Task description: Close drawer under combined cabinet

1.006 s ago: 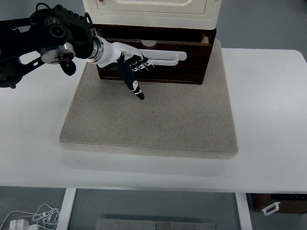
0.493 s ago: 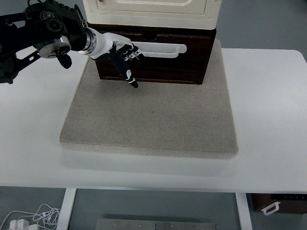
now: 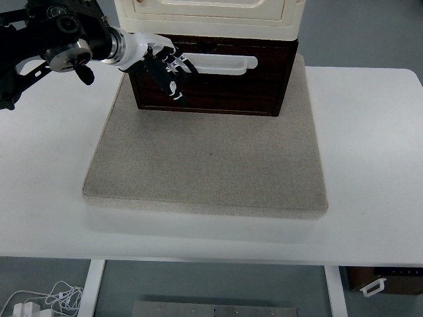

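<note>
The combined cabinet has a cream upper part (image 3: 208,16) standing on a dark wooden drawer (image 3: 231,82) with a white handle (image 3: 221,63). The drawer front sits nearly flush under the cream part. My left hand (image 3: 168,69) comes in from the upper left, its black and white fingers (image 3: 177,92) stretched flat against the left part of the drawer front, by the handle's left end. It holds nothing. The right arm does not show.
The cabinet stands at the far edge of a grey felt mat (image 3: 208,158) on a white table (image 3: 370,165). A cable and plug (image 3: 39,304) lie on the floor below the table's front edge.
The left hand has moved back and up toward the cabinet, and the drawer front has slid in with it. The gap seen above the drawer a second ago has gone.
</note>
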Tool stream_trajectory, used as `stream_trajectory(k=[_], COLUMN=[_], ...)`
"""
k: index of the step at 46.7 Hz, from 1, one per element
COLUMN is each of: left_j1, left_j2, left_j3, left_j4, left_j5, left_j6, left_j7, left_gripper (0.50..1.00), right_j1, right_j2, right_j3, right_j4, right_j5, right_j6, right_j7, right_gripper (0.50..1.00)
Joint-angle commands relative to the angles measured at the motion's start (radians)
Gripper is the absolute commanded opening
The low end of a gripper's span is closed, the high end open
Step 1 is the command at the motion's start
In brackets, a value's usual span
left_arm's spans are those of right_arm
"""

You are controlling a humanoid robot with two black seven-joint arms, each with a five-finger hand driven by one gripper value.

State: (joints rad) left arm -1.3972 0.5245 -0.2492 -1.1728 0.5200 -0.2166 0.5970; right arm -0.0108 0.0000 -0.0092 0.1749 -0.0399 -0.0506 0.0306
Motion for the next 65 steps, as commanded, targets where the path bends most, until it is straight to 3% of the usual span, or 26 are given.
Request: stream_trajectory(k=[1, 20, 32, 37, 47, 57, 65], left_j1=[0.009, 0.01, 0.007, -0.003, -0.008, -0.025, -0.025], left_j2=[-0.001, -0.008, -0.008, -0.008, -0.004, -0.003, -0.008], left_j3=[-0.035, -0.153, -0.321, -0.415, -0.593, -0.734, -0.872], left_j4=[-0.01, -0.084, -0.097, -0.093, -0.084, -0.004, 0.096], left_j5=[-0.005, -0.055, -0.162, -0.192, -0.212, -0.216, -0.215], left_j6=[-0.015, -0.211, -0.267, -0.265, -0.218, -0.092, 0.029], left_j7=[-0.003, -0.017, -0.126, -0.224, -0.402, -0.502, -0.526], left_gripper=[0.99, 0.994, 0.994, 0.996, 0.996, 0.996, 0.994], right_j1=[0.0, 0.0, 0.0, 0.0, 0.0, 0.0, 0.0], right_j2=[0.0, 0.0, 0.0, 0.0, 0.0, 0.0, 0.0], right_j3=[0.0, 0.0, 0.0, 0.0, 0.0, 0.0, 0.0], right_j4=[0.0, 0.0, 0.0, 0.0, 0.0, 0.0, 0.0], right_j5=[0.0, 0.0, 0.0, 0.0, 0.0, 0.0, 0.0], right_j6=[0.0, 0.0, 0.0, 0.0, 0.0, 0.0, 0.0], right_j7=[0.0, 0.0, 0.0, 0.0, 0.0, 0.0, 0.0], right_gripper=[0.952, 0.952, 0.952, 0.952, 0.952, 0.952, 0.952])
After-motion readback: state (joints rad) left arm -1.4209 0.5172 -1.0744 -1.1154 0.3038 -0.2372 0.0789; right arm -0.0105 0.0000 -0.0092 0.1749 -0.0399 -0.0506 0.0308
